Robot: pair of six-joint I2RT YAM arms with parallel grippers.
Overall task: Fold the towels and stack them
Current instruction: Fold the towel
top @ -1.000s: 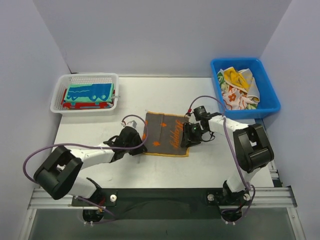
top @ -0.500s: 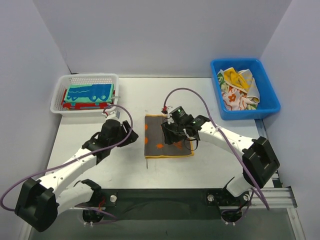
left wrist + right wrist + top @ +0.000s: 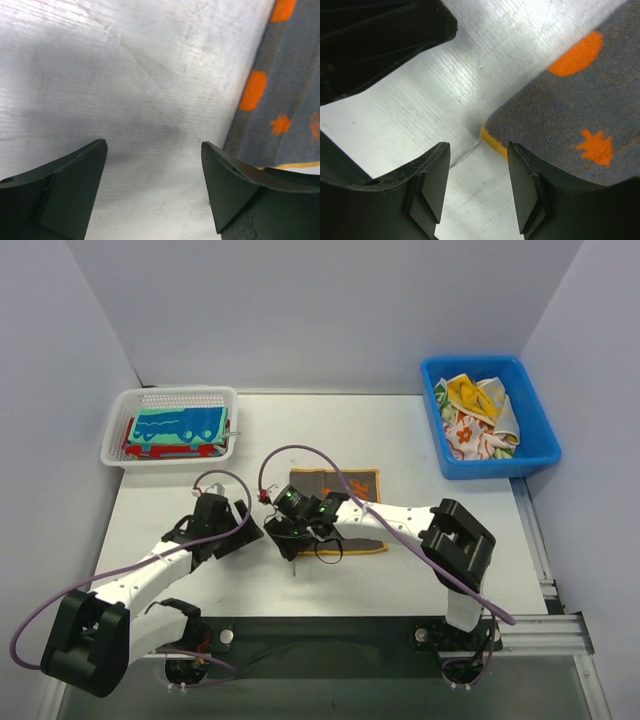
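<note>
- The grey towel with orange border [image 3: 345,485] lies flat in the middle of the table [image 3: 200,590].
- Its near-left corner sits just ahead of the right gripper [image 3: 477,165], whose fingers are spread and hold nothing.
- The left gripper [image 3: 155,170], likewise spread and empty, hovers just left of the towel's edge.
- Both arms reach low, their wrists close together.

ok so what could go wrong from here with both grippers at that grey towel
The left gripper and right gripper, both open, sit close together at the left edge of the grey towel and could bump. Only the towel's yellow-edged corner lies by the right jaws, so a pinch might miss. The right arm's cable arcs over the towel and may snag.
</note>
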